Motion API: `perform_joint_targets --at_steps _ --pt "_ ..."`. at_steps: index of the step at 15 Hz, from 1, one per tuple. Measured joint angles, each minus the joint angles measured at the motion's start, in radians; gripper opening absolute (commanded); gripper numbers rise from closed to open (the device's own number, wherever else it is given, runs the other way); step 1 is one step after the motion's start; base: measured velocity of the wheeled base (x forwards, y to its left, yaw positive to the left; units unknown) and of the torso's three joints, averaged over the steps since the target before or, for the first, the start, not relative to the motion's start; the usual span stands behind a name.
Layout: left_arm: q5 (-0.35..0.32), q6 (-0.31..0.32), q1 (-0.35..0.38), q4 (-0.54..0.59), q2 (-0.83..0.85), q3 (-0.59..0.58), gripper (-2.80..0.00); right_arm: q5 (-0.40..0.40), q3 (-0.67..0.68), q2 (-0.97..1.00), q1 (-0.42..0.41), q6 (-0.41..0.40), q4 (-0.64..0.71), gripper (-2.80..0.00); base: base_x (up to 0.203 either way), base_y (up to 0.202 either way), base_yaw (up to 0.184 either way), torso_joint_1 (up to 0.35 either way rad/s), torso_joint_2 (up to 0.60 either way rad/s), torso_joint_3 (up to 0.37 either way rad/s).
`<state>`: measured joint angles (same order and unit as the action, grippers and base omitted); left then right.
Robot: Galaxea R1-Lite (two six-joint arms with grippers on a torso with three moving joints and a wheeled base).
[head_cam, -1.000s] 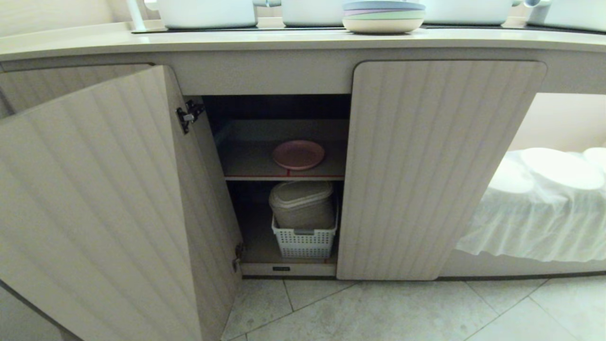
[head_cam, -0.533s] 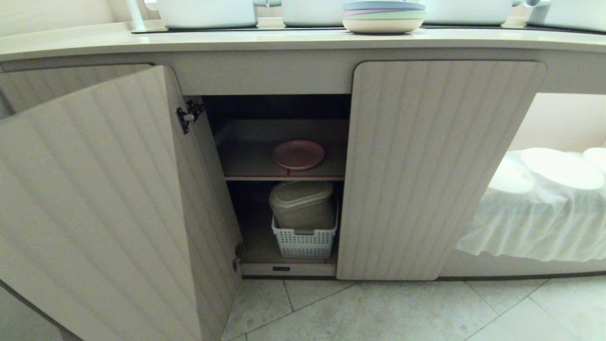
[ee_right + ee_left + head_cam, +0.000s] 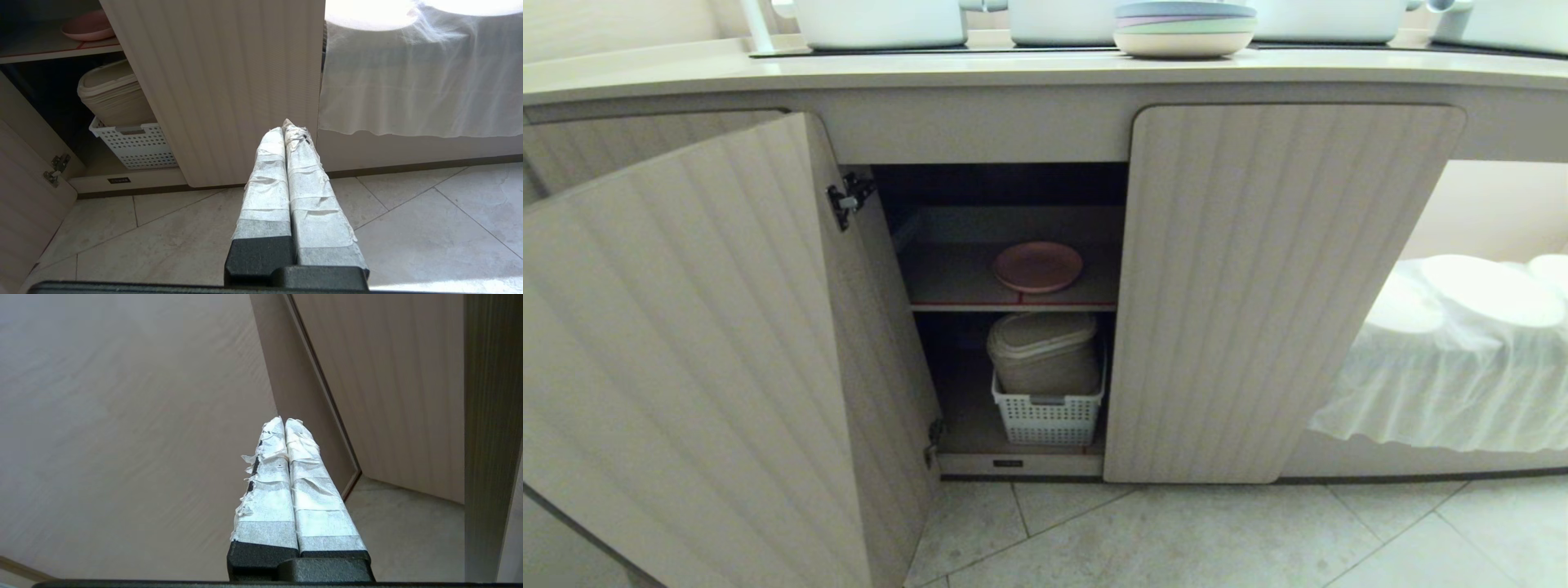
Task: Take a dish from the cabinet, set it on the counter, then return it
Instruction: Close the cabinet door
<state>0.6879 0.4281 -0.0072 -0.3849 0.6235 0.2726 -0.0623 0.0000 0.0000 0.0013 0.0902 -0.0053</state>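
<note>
Nothing in the head view has shifted since the earlier frames. Neither arm shows there. Left gripper (image 3: 284,421): tape-wrapped fingers pressed together, empty, near a plain beige panel. Right gripper (image 3: 288,125): pressed together, empty, above the tiled floor (image 3: 408,228). One beige fluted cabinet (image 3: 1282,286), left door open, right closed. One round pink plastic dish (image 3: 1037,267) lies on the red-edged shelf; below, one white perforated basket (image 3: 1049,420). Farther, the cream counter (image 3: 1013,69) carries one pastel plate stack (image 3: 1184,28), partly cut off.

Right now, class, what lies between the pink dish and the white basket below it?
In the head view, the red-edged shelf bearing the dish, then a beige lidded container sitting in the basket.
</note>
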Motion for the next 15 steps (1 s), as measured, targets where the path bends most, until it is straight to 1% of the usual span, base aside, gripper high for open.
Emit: perform_joint_targets --at_steps 2,6,8,11,14,15 --pt "0.0 -0.002 0.001 -0.035 0.019 0.0 -2.8 0.0 0.0 0.0 0.0 0.0 0.0 -2.8 0.0 0.0 0.0 0.0 0.0 0.0" --pt "0.0 -0.002 0.0 -0.167 0.088 0.0 -2.8 0.0 0.0 0.0 0.0 0.0 0.0 -2.8 0.0 0.0 0.0 0.0 0.0 0.0" --pt "0.0 -0.006 0.0 -0.206 0.118 -0.001 -2.8 0.0 0.0 0.0 0.0 0.0 0.0 -2.8 0.0 0.0 0.0 0.0 0.0 0.0" --pt "-0.005 -0.026 -0.002 -0.216 0.142 -0.002 -2.8 0.0 0.0 0.0 0.0 0.0 0.0 -2.8 0.0 0.0 0.0 0.0 0.0 0.0" --pt "-0.012 -0.03 -0.01 -0.215 0.148 -0.001 -2.8 0.0 0.0 0.0 0.0 0.0 0.0 -2.8 0.0 0.0 0.0 0.0 0.0 0.0" --pt "-0.023 -0.032 -0.011 -0.215 0.148 0.0 -2.8 0.0 0.0 0.0 0.0 0.0 0.0 -2.8 0.0 0.0 0.0 0.0 0.0 0.0"
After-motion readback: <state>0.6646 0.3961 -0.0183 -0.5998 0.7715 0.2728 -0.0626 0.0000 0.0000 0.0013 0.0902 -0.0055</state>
